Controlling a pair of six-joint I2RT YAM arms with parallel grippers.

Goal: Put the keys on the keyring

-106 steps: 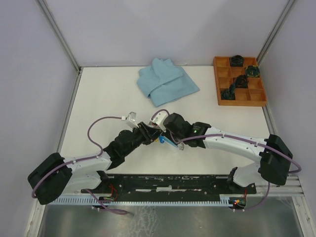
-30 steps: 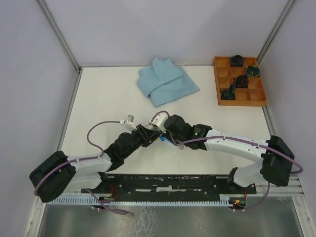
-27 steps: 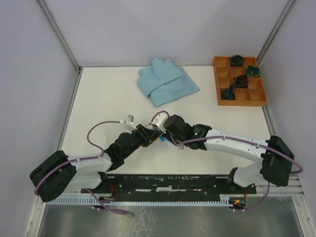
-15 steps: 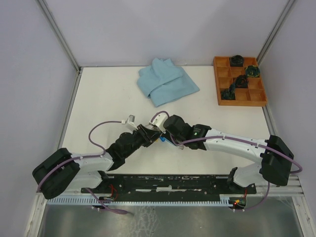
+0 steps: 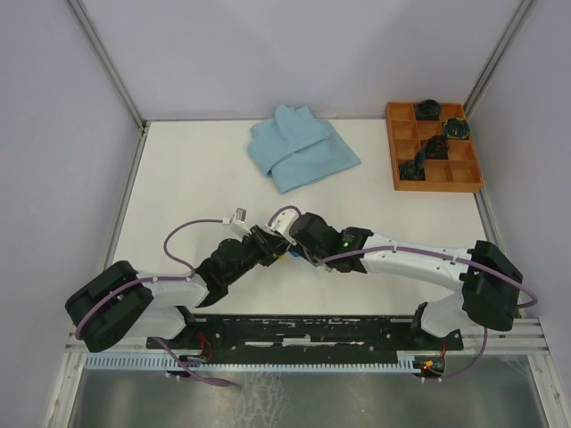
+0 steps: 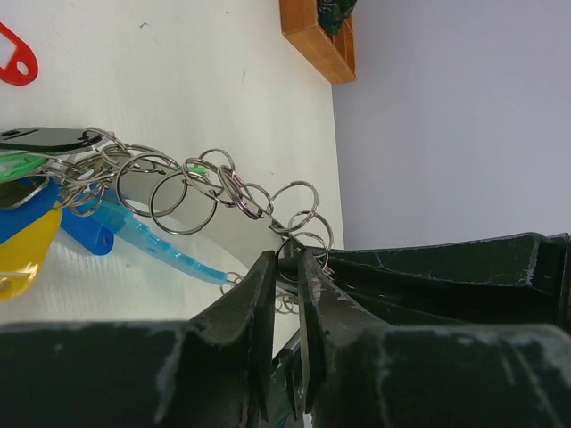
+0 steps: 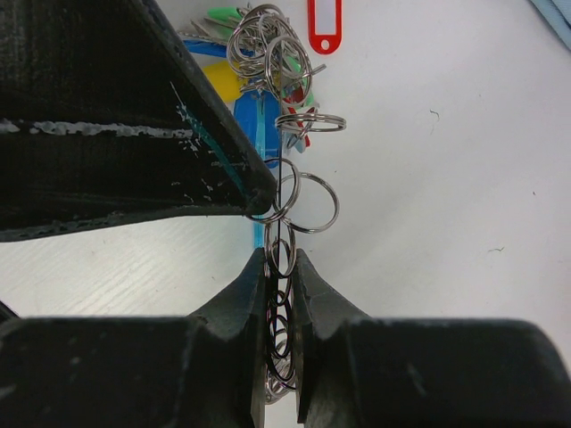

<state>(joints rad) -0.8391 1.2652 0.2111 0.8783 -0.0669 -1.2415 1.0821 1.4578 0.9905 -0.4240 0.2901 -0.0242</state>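
Observation:
The keyring (image 6: 192, 183) shows as a chain of silver coils strung along a light-blue segment (image 6: 147, 239). The keys (image 6: 53, 169), with black, green, blue and yellow tags, bunch at its left end, seen also in the right wrist view as a cluster of keys (image 7: 259, 40). A red tag (image 7: 323, 25) lies beside them. My left gripper (image 6: 286, 256) has its jaws drawn in on one coil. My right gripper (image 7: 280, 266) is shut on a stack of coils, and the left finger's tip (image 7: 259, 192) touches the ring just above. Both meet at the keyring (image 5: 287, 250).
A folded light-blue cloth (image 5: 302, 147) lies at the back middle. A wooden compartment tray (image 5: 464, 169) with dark bundles stands at the back right. Grey walls close the table in on the left, back and right.
The left gripper's jaws have narrowed onto the coil. Both grippers have stayed nearly in place with the keyring; the left arm's shoulder has swung right.

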